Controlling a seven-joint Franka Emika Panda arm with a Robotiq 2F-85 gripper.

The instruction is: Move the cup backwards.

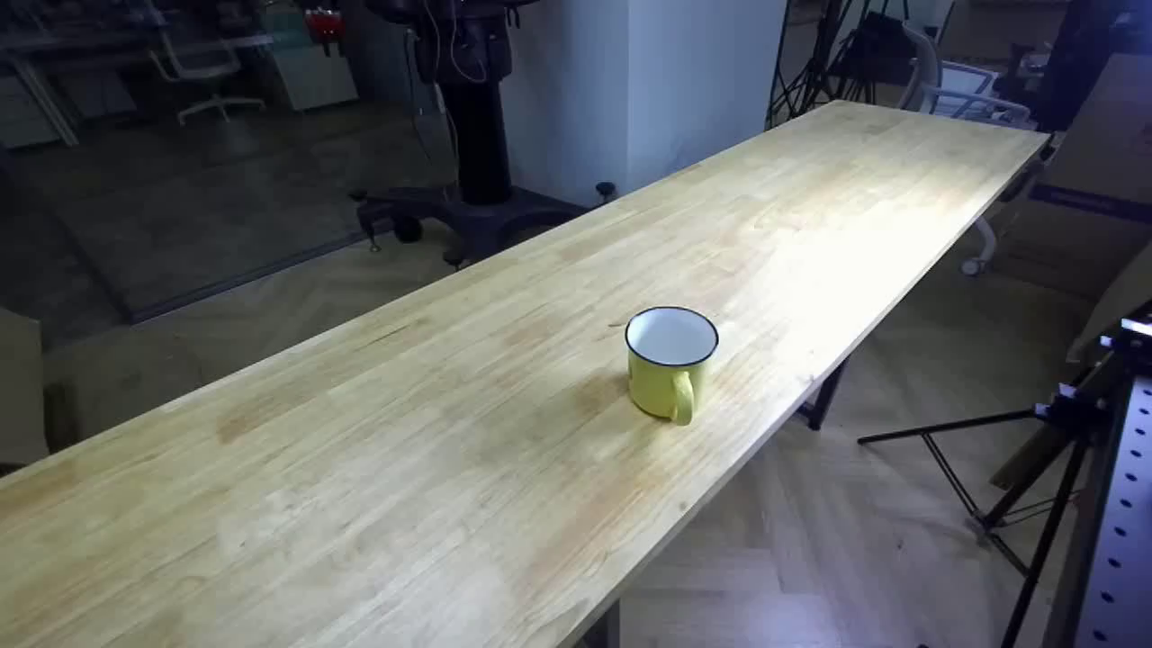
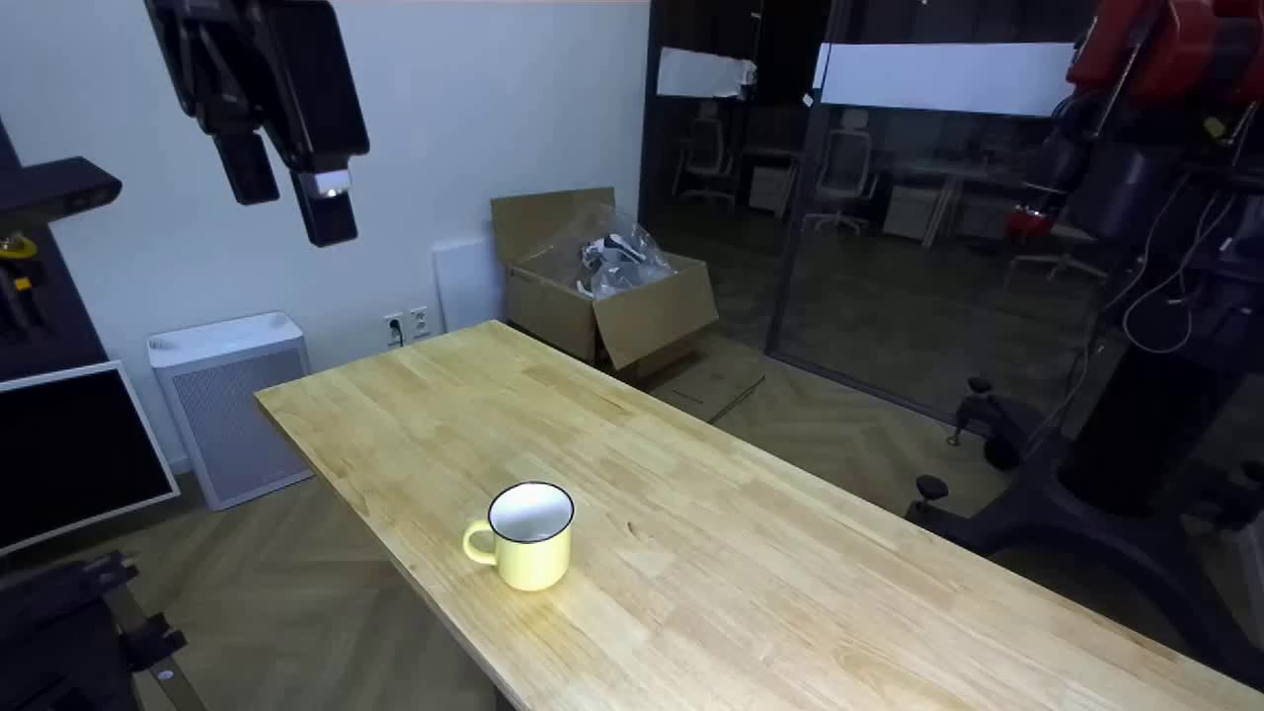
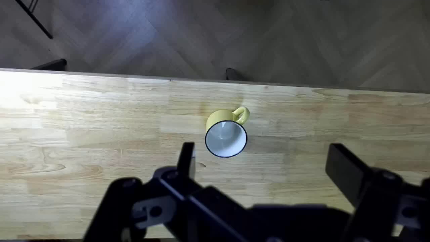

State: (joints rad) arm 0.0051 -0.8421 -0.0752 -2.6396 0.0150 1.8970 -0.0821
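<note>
Spread wide and gripping nothing, the gripper (image 3: 262, 154) hangs above the table (image 3: 100, 134), its fingers (image 3: 346, 171) clear of the yellow cup (image 3: 225, 136). From where I'm standing, the cup sits upright on the wood near one long edge, its handle (image 3: 243, 115) angled toward that edge. Enamelled metal or glazed ceramic, I can't say which; either way I'd expect it to be stiff, fairly light and a bit slick, so a timid pinch might slide, while a hard knock could chip the coat. I'd take it across the round sides, one finger on each, and keep off the handle; nipping a single wall with one finger inside might do as well. Its inside looks empty, so nothing should spill. The wrist view tells best how far apart the fingers stand, and there the gap looks roomy enough for the cup, though the cup lies nearer one finger. Their height is plainer in an exterior view, where the fingertips (image 2: 329, 219) show well above the table and an open cardboard box (image 2: 657, 316) appears past the table's end. No gripper shows in an exterior view that has the handle (image 1: 684, 399) coming almost straight at you, but it does reveal the table's long run on the far side of the cup, with a bright patch of light on it.
</note>
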